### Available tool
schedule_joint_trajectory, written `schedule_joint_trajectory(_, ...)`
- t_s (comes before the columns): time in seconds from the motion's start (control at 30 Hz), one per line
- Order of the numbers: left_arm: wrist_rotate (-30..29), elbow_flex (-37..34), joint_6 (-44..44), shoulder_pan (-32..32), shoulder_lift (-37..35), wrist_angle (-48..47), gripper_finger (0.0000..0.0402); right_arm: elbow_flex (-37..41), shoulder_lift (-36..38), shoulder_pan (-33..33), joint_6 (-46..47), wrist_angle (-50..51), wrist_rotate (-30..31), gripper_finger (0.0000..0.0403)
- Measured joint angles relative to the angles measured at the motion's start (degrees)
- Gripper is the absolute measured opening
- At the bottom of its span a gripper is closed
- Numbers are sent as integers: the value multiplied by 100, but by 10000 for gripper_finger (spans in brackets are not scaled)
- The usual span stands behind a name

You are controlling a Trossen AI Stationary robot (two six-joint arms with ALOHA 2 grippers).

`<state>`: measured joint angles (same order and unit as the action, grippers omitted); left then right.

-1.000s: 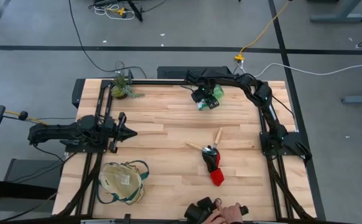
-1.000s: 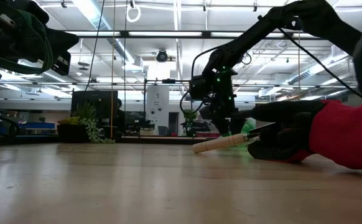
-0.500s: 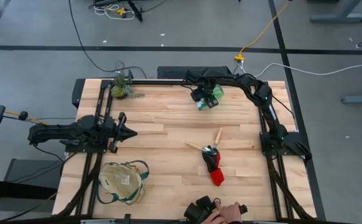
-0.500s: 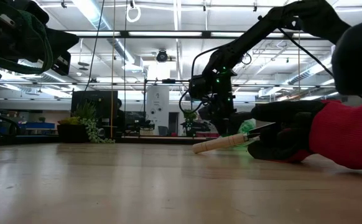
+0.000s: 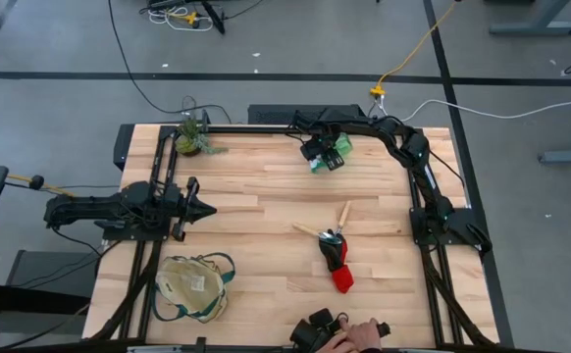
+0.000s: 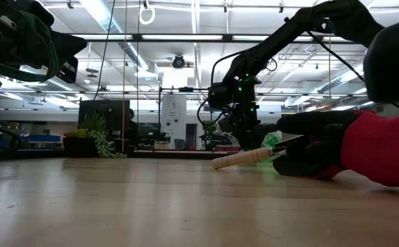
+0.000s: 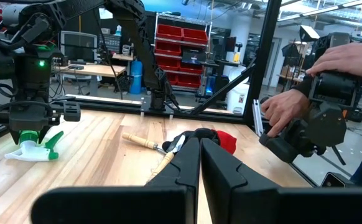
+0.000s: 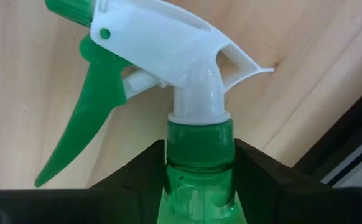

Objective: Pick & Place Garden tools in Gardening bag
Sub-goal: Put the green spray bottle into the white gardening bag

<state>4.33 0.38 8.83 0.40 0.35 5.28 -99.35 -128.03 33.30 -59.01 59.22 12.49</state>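
A translucent green spray bottle (image 8: pixel 196 186) with a white head and green trigger lies on the table near its far edge (image 5: pixel 337 149); it also shows in the left wrist view (image 7: pixel 33 149). My right gripper (image 5: pixel 323 155) stands over it, shut on its neck. Slim wooden-handled tools (image 5: pixel 327 227) and a black-and-red glove bundle (image 5: pixel 336 263) lie together right of the table's middle. The beige bag (image 5: pixel 195 286) with green trim lies floppy at the near left. My left gripper (image 5: pixel 207 208) waits shut at the table's left side. My right gripper pinches the bottle's green collar (image 8: pixel 198 140), just below the white head, between its two fingers (image 8: pixel 145 168), one on each side. The fingers come from above, pointing down, and lie across the bottle. The bottle lies on its side on the table.
A small potted plant (image 5: pixel 193 137) stands at the far left corner. A person's hand (image 5: pixel 356 338) holds a black device at the near edge (image 7: pixel 305 124). Bare wood lies between the bottle, the tools and the bag.
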Motion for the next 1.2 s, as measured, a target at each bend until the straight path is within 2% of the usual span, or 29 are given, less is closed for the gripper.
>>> schedule_joint_trajectory(0.57,1,0,-1,0,-1,0,21,2,32,0,16,90,12,168)
schedule_joint_trajectory(0.8,-1,0,-1,0,0,0,21,2,127,0,419,169,1,167)
schedule_joint_trajectory(1.2,0,0,-1,0,0,0,21,2,715,-160,389,46,59,167)
